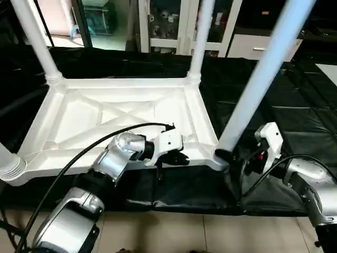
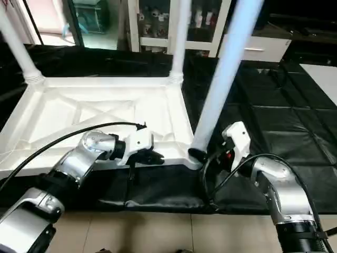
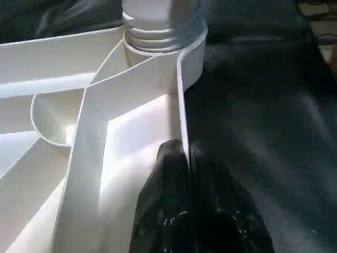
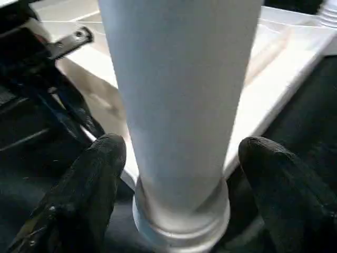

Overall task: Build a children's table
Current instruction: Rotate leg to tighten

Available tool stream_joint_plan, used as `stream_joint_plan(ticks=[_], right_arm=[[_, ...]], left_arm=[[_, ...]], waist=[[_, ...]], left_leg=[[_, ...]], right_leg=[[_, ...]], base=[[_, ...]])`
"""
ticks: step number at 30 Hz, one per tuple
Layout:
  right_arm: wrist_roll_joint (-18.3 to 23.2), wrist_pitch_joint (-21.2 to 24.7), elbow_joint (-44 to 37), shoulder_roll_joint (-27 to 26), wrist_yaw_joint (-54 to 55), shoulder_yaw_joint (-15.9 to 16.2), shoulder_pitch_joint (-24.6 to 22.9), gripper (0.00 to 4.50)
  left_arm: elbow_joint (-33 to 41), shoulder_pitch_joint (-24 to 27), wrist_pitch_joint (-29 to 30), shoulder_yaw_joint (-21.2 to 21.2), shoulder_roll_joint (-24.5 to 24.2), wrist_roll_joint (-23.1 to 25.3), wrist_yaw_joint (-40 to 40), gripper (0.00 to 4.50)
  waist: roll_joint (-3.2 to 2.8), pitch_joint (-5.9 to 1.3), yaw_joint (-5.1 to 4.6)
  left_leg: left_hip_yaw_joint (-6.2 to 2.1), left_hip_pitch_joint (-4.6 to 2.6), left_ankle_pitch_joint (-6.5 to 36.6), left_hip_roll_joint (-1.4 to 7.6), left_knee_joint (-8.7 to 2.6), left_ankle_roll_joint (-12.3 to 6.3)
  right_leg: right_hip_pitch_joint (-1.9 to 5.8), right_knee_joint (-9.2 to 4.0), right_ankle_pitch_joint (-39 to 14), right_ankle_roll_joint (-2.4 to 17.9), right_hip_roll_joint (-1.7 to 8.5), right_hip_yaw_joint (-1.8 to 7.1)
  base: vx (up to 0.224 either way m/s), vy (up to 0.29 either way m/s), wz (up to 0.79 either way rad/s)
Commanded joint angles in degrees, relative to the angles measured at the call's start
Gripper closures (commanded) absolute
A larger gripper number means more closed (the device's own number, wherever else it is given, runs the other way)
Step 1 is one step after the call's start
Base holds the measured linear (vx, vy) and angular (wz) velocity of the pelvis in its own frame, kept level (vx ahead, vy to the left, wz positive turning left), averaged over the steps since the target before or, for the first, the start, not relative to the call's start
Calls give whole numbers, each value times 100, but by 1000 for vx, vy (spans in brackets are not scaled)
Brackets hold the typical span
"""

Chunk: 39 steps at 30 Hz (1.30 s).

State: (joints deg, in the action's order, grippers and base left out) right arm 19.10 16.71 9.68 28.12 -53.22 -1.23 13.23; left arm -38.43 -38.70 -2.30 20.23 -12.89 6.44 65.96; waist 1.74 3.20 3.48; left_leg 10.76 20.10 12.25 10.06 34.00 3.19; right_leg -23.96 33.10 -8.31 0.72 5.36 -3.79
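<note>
The children's table top [image 1: 105, 116] lies upside down on the black sheet, X-ribs showing. White legs stand in its corner sockets: far left [image 1: 37, 39], far right [image 1: 200, 37], near right [image 1: 268, 68]; at the near left only a ribbed leg base [image 1: 8, 166] shows. My left gripper [image 3: 187, 158] is shut on the top's raised rim [image 3: 181, 105], along the near edge, close to the near-right corner. My right gripper [image 4: 184, 158] is open, one finger [image 4: 100, 168] on each side of the near-right leg's base, just above its socket.
The black-sheeted work table [image 1: 295, 116] stretches to the right and back. White cabinets with glass doors [image 1: 168, 21] stand behind it. Tiled floor [image 1: 184, 232] runs below the near edge. A black cable [image 1: 79, 153] arcs over my left forearm.
</note>
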Motion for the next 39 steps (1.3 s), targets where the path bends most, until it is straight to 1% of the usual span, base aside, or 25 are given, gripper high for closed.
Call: stream_joint_plan(ticks=[1,2,4,5,7,8,9,10,11,12,14,16,17,18,21,22,24,30,32,34,35,36,37,38,39], right_arm=[[111,-15,19,140,-292,73,73,78],[89,-33,77,152,-367,108,108,78],[17,-109,197,225,-540,214,176,105],[-7,-126,215,243,-573,235,186,105],[-26,-133,238,252,-621,240,198,116],[-32,-139,263,269,-658,234,203,137],[-44,-155,309,297,-718,235,212,137],[-48,-163,331,309,-743,240,216,137],[-49,-164,334,310,-745,241,217,154],[-61,-182,377,325,-771,247,218,154],[-85,-225,459,352,-817,269,221,176],[-105,-265,502,376,-856,301,224,184],[-112,-276,513,375,-856,308,229,200],[-116,-281,516,375,-866,311,226,200],[-119,-278,534,364,-907,309,229,224],[-118,-279,550,356,-926,307,231,224],[-106,-285,578,321,-943,290,235,242],[-45,-292,614,199,-826,248,220,253],[-151,-294,679,109,-527,213,250,254],[-427,-261,889,-132,284,124,366,254],[-561,-88,1057,-474,1162,-37,482,254],[-594,4,1087,-653,1577,-128,518,255],[-597,11,1089,-667,1607,-135,521,255],[-632,107,1116,-882,2104,-253,554,255],[-655,225,1142,-1134,2626,-385,591,255]], left_arm=[[226,140,-5,25,97,-354,190,450],[266,161,15,19,83,-351,208,450],[413,219,111,2,44,-333,208,450],[431,223,126,0,36,-335,210,450],[451,230,145,-4,29,-334,215,450],[466,236,158,-7,27,-327,216,450],[474,237,168,-15,23,-316,221,450],[472,235,170,-19,20,-311,224,450],[471,235,170,-19,20,-311,224,450],[469,234,170,-17,19,-304,227,450],[502,250,193,-11,13,-295,236,450],[544,267,227,-4,15,-283,240,450],[544,266,231,-1,15,-277,243,450],[547,265,237,3,15,-269,244,450],[556,263,251,7,14,-259,248,450],[556,260,252,9,14,-256,250,450],[564,261,257,17,6,-249,259,450],[607,288,303,41,-15,-217,262,450],[574,269,339,31,-5,-154,135,450],[417,166,423,10,60,5,-212,450],[170,-4,550,-64,205,130,-670,450],[55,-90,635,-107,292,158,-869,450],[47,-96,641,-111,299,160,-883,450],[-77,-198,726,-143,402,201,-1109,450],[-224,-329,812,-173,521,266,-1410,450]], waist=[[120,-315,-11],[108,-312,-11],[113,-321,-14],[128,-324,-14],[122,-329,-7],[125,-334,-4],[130,-342,-4],[131,-341,-5],[122,-339,-4],[128,-338,-3],[122,-341,-1],[128,-341,-4],[110,-347,1],[118,-351,-3],[114,-360,3],[116,-359,0],[114,-369,6],[121,-377,12],[122,-382,11],[107,-371,2],[126,-362,-31],[112,-347,-68],[109,-346,-88],[122,-377,-93],[113,-370,-101]], left_leg=[[-96,-8,1163,336,-446,-504],[-105,12,1123,340,-449,-509],[-103,9,1030,339,-441,-525],[-94,10,970,334,-431,-553],[-93,15,879,330,-426,-580],[-89,13,834,330,-419,-606],[-88,12,780,329,-411,-640],[-84,15,769,326,-408,-655],[-83,13,751,324,-407,-674],[-82,15,753,325,-405,-677],[-83,10,788,324,-404,-660],[-83,17,787,321,-403,-645],[-87,9,776,325,-403,-643],[-82,5,760,324,-399,-653],[-82,8,682,324,-391,-692],[-83,13,672,323,-391,-695],[-79,5,678,322,-383,-707],[-83,9,658,323,-382,-713],[-83,3,635,323,-379,-709],[-82,-2,688,324,-388,-648],[-93,29,811,307,-408,-535],[-105,19,960,295,-431,-368],[-106,4,1067,286,-432,-276],[-127,-16,1071,296,-427,-177],[-116,-19,1049,297,-431,-175]], right_leg=[[287,-392,-1976,1164,366,250],[298,-382,-1967,1160,374,252],[293,-372,-1889,1178,372,249],[289,-365,-1817,1201,368,250],[295,-351,-1701,1219,363,250],[298,-338,-1605,1247,361,251],[303,-327,-1516,1284,361,250],[303,-324,-1498,1297,360,250],[304,-327,-1491,1314,360,247],[306,-325,-1515,1310,359,247],[305,-338,-1594,1306,364,244],[309,-336,-1613,1293,357,245],[312,-333,-1602,1287,361,244],[310,-328,-1548,1298,352,244],[316,-309,-1412,1348,354,243],[318,-307,-1399,1355,352,242],[322,-307,-1378,1379,356,241],[329,-296,-1368,1392,356,237],[328,-289,-1342,1392,352,236],[307,-305,-1440,1379,353,238],[326,-329,-1691,1286,344,222],[302,-377,-2086,1127,340,212],[289,-397,-2269,1063,336,209],[311,-397,-2253,1004,359,213],[287,-393,-2128,1025,346,224]], base=[[0,0,0],[0,0,0],[0,0,0],[0,0,0],[0,0,0],[0,0,0],[0,0,0],[0,0,0],[0,0,0],[0,0,0],[0,0,0],[0,0,0],[0,0,0],[0,0,0],[0,0,0],[0,0,0],[0,0,0],[0,0,0],[0,0,0],[0,0,0],[0,0,0],[0,0,0],[0,0,0],[0,0,0],[0,0,0]])
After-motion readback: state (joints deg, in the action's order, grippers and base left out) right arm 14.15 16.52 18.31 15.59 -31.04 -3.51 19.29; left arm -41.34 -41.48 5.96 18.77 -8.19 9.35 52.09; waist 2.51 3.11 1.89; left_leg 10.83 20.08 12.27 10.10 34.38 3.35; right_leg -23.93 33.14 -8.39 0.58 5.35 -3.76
